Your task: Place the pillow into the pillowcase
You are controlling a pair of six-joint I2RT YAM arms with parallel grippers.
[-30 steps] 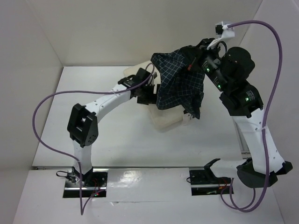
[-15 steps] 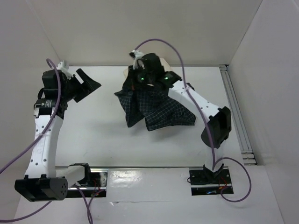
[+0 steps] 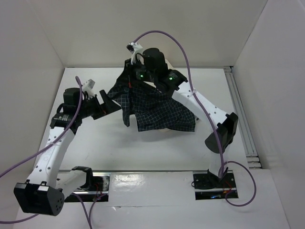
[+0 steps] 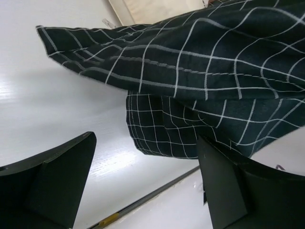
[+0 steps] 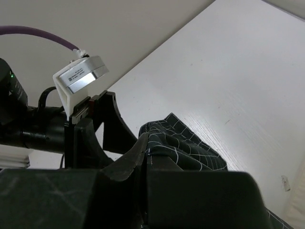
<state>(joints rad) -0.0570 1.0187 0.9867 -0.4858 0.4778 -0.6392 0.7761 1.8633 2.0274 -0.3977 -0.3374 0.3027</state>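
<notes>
Right claw (image 5: 146, 149) pinching pillowcase (image 3: 162, 112), left claw (image 4: 145, 138) spread, seemingly alongside

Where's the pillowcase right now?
Mid-table in the top view, the pillowcase is held by the right tool, with the open left tool at its left edge.

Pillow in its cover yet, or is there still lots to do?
Not yet. Done: the right pincer grips the pillowcase, lifting one end. In hand: the open left pincer is at its hanging edge. Left: opening it and pushing in the pillow, of which only a cream strip shows beyond the cloth.
</notes>
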